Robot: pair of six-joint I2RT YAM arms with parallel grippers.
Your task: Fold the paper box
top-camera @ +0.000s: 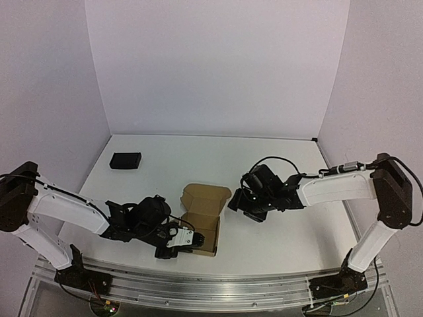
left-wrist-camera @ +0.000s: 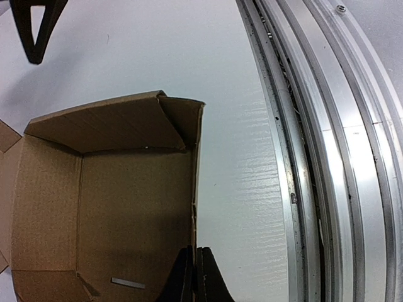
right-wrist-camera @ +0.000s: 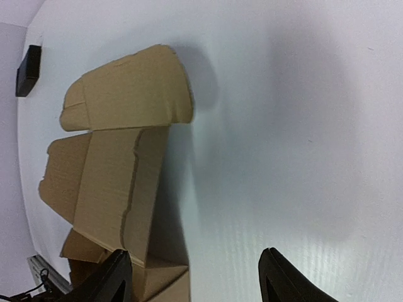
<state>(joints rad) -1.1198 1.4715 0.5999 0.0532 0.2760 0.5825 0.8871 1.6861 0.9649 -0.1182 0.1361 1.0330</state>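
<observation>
The paper box (top-camera: 201, 223) is brown cardboard, partly formed, and stands near the table's front middle with its walls up and its lid flap (top-camera: 206, 196) open toward the back. My left gripper (top-camera: 187, 240) is at the box's near wall. In the left wrist view the gripper (left-wrist-camera: 195, 277) is shut on the thin wall edge of the box (left-wrist-camera: 126, 207), one finger inside and one outside. My right gripper (top-camera: 236, 201) hovers just right of the box, apart from it. In the right wrist view it (right-wrist-camera: 195, 277) stands wide open with part of the box and bare table showing between its fingers, and the rest of the box (right-wrist-camera: 113, 182) lies to its left.
A small black rectangular object (top-camera: 125, 160) lies at the back left, also seen in the right wrist view (right-wrist-camera: 28, 68). An aluminium rail (top-camera: 218, 281) runs along the table's near edge, close to the box's near wall (left-wrist-camera: 327, 157). White walls enclose the table.
</observation>
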